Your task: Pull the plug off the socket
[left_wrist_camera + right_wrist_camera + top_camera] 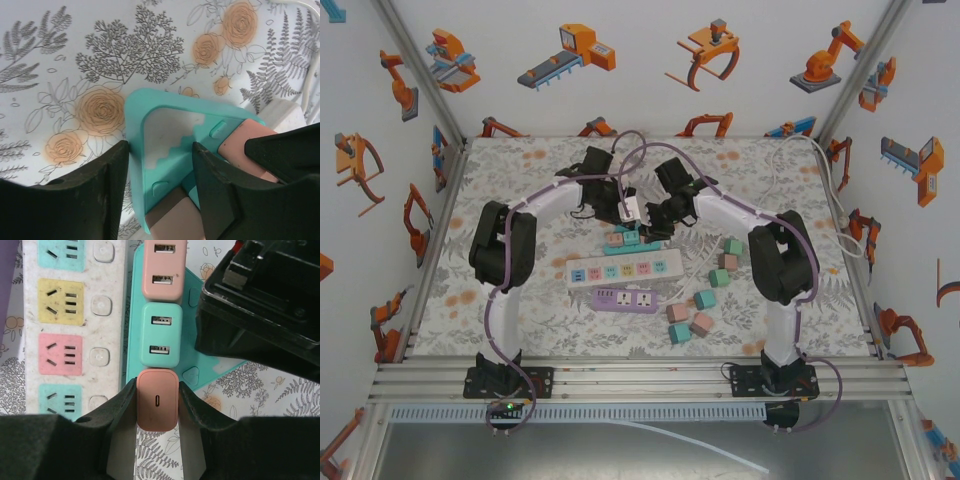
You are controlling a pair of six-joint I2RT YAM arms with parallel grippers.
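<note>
The pink plug sits at the end of a row of three plugs on a teal socket strip. In the top view this strip lies far out in the middle of the bench, running left to right.

A teal plug sits just beside the pink plug. Past that comes another pink plug. A long white socket strip lies right along the teal strip. It has blue, yellow and pink socket squares and round buttons. A purple strip lies on the near side of the white one. Some loose pink and green blocks are scattered to the right.

The pink plug's flat face points up at the right wrist camera, with one small slot in the middle. It is a smooth box with round corners. Its long side lines up with the row of plugs.

The right end effector is closed on the pink plug, one black finger pressing each side.

The left end effector is partly open over the teal strip. One finger touches the strip's edge. The other finger hides the far side, so a grip cannot be told. Its black body sits close beside the plug row.

The bench has a cloth printed with orange flowers and grey ferns.
</note>
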